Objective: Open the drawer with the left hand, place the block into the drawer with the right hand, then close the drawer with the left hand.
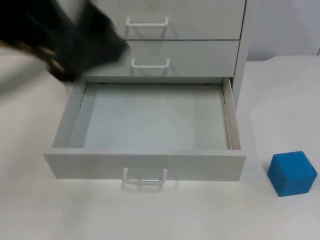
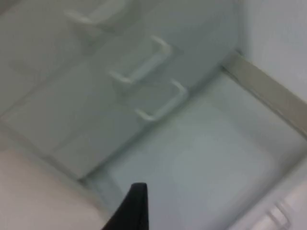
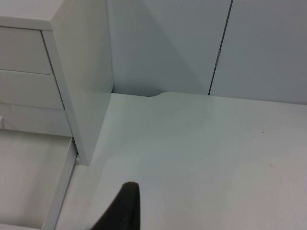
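The bottom drawer (image 1: 145, 165) of the white cabinet stands pulled out, its inside bare and its white handle (image 1: 145, 178) facing the table's front. A blue block (image 1: 292, 173) sits on the table to the right of the drawer front, apart from it. My left gripper (image 1: 75, 47) is a dark blur above the drawer's back left corner, in front of the cabinet's upper drawers. In the left wrist view the drawer floor (image 2: 206, 163) lies below three upper handles (image 2: 163, 103). My right gripper (image 3: 125, 206) hovers over the table beside the cabinet's right side (image 3: 84, 81).
Three shut drawers with white handles (image 1: 150, 63) sit above the open one. A grey partition wall (image 3: 192, 43) closes the table behind the cabinet. White table top (image 1: 280, 100) stretches to the cabinet's right.
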Motion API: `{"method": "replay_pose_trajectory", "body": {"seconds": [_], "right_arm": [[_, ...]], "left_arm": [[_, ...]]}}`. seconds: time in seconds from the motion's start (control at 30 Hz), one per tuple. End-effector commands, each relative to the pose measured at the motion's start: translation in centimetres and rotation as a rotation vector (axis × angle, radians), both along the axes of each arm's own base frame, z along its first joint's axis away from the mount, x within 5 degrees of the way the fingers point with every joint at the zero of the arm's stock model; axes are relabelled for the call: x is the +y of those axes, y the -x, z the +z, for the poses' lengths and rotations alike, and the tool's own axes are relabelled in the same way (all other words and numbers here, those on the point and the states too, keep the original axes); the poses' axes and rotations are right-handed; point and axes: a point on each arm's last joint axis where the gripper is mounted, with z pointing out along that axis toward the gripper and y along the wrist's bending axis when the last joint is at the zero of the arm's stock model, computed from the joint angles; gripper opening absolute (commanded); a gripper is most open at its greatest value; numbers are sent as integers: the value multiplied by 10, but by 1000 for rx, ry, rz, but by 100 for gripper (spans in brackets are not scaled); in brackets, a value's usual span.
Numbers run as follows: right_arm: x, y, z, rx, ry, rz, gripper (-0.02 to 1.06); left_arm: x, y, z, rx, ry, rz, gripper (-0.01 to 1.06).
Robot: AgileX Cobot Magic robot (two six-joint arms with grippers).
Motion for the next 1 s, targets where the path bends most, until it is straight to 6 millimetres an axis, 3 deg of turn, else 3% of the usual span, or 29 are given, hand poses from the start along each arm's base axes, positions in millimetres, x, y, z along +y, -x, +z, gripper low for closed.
{"method": "replay_pose_trajectory", "body": {"seconds": [0.0,0.07,0.27,0.37,0.53,0.7,0.87,0.93,0.97], "right_arm": [[0,1,2,-13,-12,2,105],[0,1,2,-13,-12,2,105],[1,1,2,-13,-14,3,105],[1,1,2,-17,-14,4,105],[1,1,3,-24,-11,6,105],[1,1,3,-30,-5,9,105],[1,1,3,-31,3,13,105],[1,1,3,-31,3,13,105],[1,1,3,-31,3,13,105]], "left_arm": [[22,12,18,-58,76,104,105],[33,17,25,-86,90,150,105],[92,53,56,-270,180,321,105],[106,67,67,-388,166,281,105],[96,75,69,-432,99,83,105],[79,66,61,-379,15,-4,105],[46,31,44,-327,-103,-37,105],[36,8,34,-274,-65,4,105],[36,8,34,-274,-65,4,105]]}}
